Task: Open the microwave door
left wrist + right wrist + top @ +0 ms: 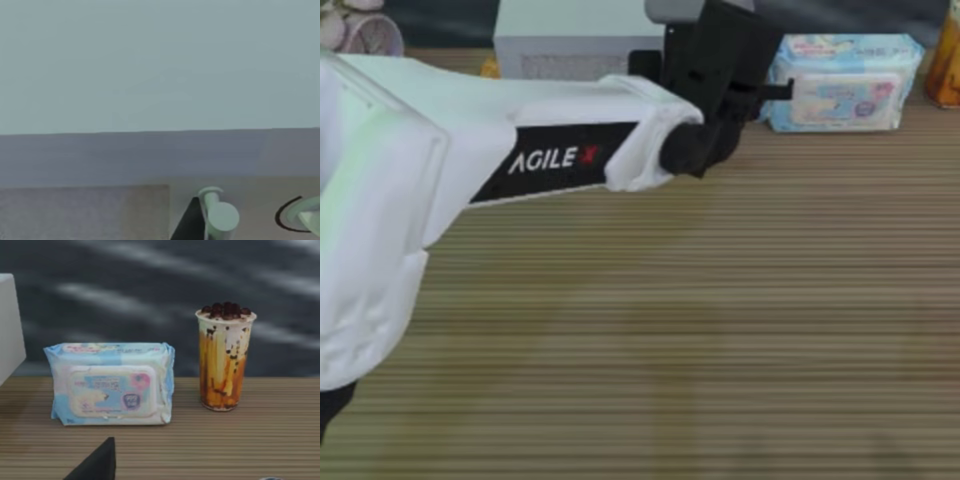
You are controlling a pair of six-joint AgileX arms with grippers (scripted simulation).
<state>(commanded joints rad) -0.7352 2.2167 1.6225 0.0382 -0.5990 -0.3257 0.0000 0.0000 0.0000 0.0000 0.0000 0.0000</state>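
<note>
The white microwave (560,35) stands at the table's back, left of centre. Its door (570,66) faces me with the speckled mesh window and lies flush with the front. My left arm reaches across from the left, and my left gripper (720,90) hangs right in front of the microwave's right part. In the left wrist view the mesh window (85,212) fills one corner. A black part of the left gripper (192,225) sits against a pale round knob (220,215), and another knob (305,215) lies farther along. My right gripper (190,476) is open over bare table, out of the top view.
A blue-white wet-wipes pack (845,82) lies right of the microwave, and a bubble tea cup (226,357) stands at the far right edge. A pinkish round object (365,30) sits in the back left corner. The striped wooden tabletop (700,330) stretches forward.
</note>
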